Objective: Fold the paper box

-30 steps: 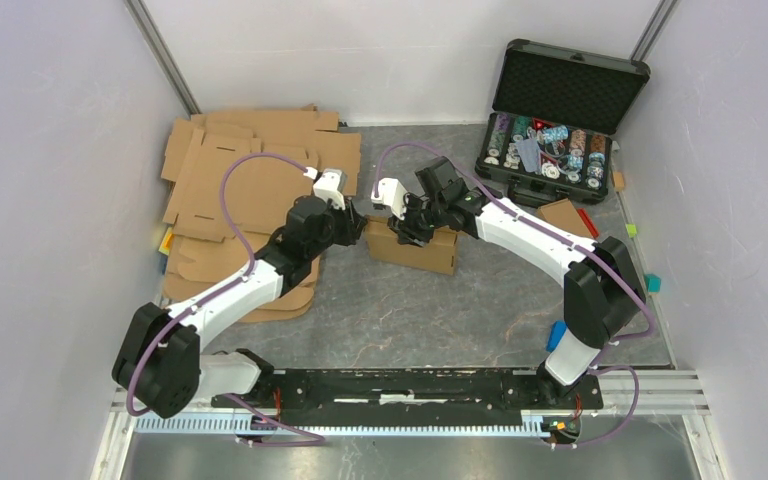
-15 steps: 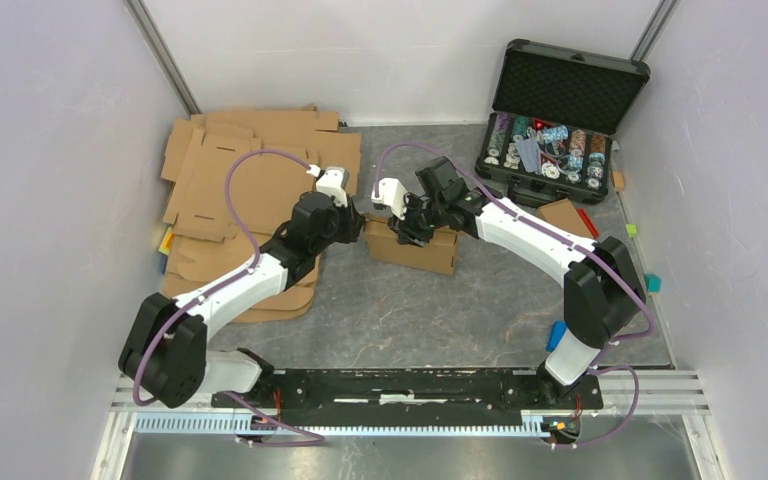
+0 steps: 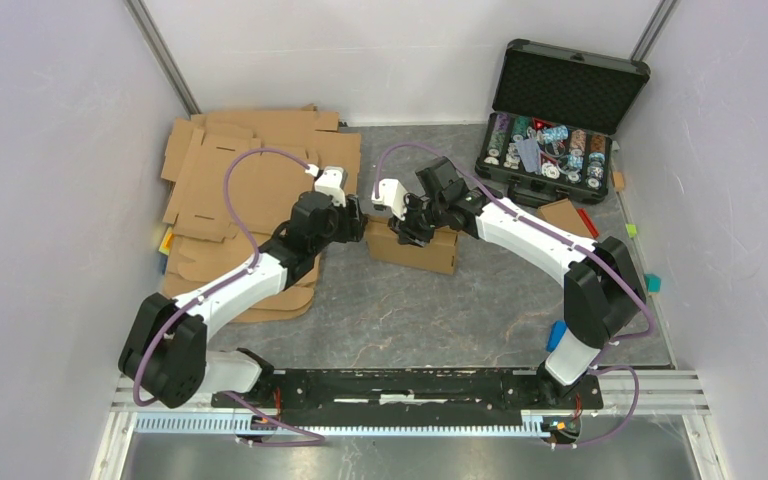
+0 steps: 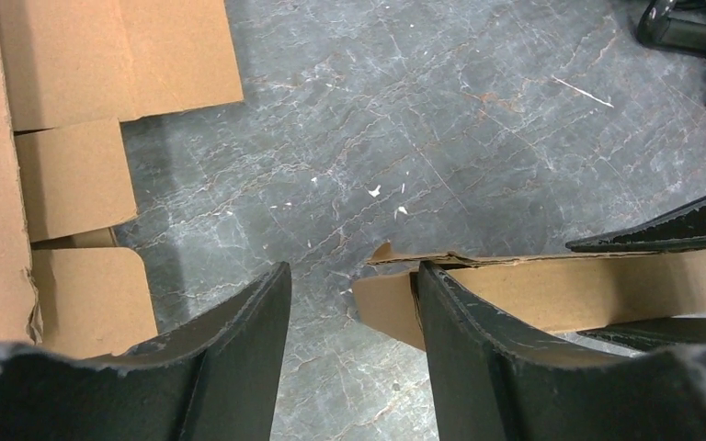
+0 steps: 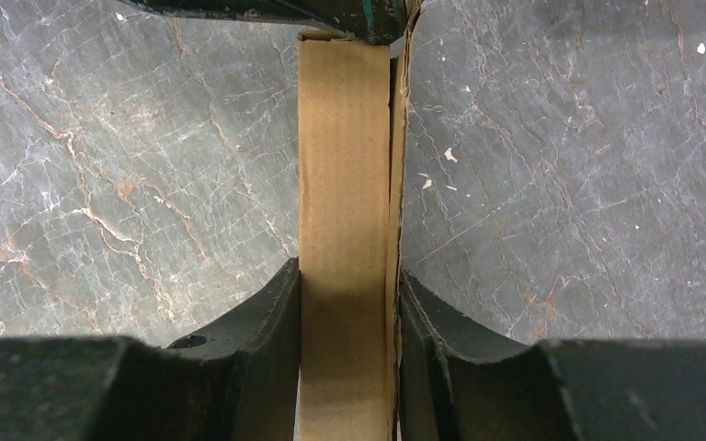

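Observation:
The paper box [image 3: 416,248] is a partly folded brown cardboard shape on the grey table between both arms. My right gripper [image 3: 407,226] reaches onto it from the right. In the right wrist view it [image 5: 347,272] is shut on an upright double wall of the box [image 5: 345,175]. My left gripper [image 3: 357,228] sits at the box's left end. In the left wrist view it [image 4: 350,268] is open and empty over bare table. Its right finger [image 4: 478,349] lies against the box's end corner [image 4: 561,292].
A stack of flat cardboard blanks [image 3: 250,175] lies at the back left, under my left arm. An open black case of poker chips [image 3: 550,135] stands at the back right. A cardboard scrap [image 3: 565,215] and small coloured blocks [image 3: 653,284] lie to the right.
My left gripper has moved slightly right, up to the box's left end. My right gripper has kept its hold on the box wall.

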Action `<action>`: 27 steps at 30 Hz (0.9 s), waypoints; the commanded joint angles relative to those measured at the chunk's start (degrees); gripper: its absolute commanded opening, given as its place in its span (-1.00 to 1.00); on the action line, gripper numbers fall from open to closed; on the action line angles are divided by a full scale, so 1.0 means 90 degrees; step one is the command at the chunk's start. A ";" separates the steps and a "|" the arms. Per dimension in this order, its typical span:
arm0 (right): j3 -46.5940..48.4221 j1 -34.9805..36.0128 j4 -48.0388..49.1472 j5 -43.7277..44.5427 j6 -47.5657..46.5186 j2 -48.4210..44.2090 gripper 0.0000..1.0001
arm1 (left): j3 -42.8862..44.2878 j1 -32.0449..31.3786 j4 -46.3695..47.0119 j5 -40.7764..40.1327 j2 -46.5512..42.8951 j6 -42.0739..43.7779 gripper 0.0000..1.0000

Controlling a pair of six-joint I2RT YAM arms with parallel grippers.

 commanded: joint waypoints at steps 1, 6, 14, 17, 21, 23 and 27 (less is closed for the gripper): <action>-0.0067 0.0043 0.0162 -0.0192 -0.0207 -0.0074 -0.26 | 0.0127 0.0014 0.0400 0.0965 -0.0156 0.0630 0.27; -0.0054 0.0040 0.0045 -0.0367 -0.0342 -0.0048 -0.27 | 0.0044 0.0013 0.0474 0.1407 -0.0428 0.1130 0.54; -0.0313 -0.0255 -0.0216 -0.0432 -0.0557 -0.0309 -0.32 | -0.0051 0.0072 0.0735 0.2083 -0.0460 0.1225 0.48; -0.0490 -0.0318 -0.0291 -0.0423 -0.0679 -0.0471 -0.32 | -0.0003 0.0073 0.0815 0.2474 -0.0294 0.1157 0.46; -0.0564 -0.0338 -0.0305 -0.0490 -0.0738 -0.0570 -0.32 | 0.0165 0.0102 0.0665 0.2442 -0.0086 0.1114 0.46; -0.0567 -0.0342 -0.0305 -0.0491 -0.0735 -0.0568 -0.33 | 0.0156 0.0112 0.0663 0.2412 -0.0094 0.1102 0.44; -0.0536 -0.0343 -0.0305 -0.0510 -0.0716 -0.0526 -0.33 | 0.0206 0.0183 0.0567 0.2170 0.0008 0.1021 0.31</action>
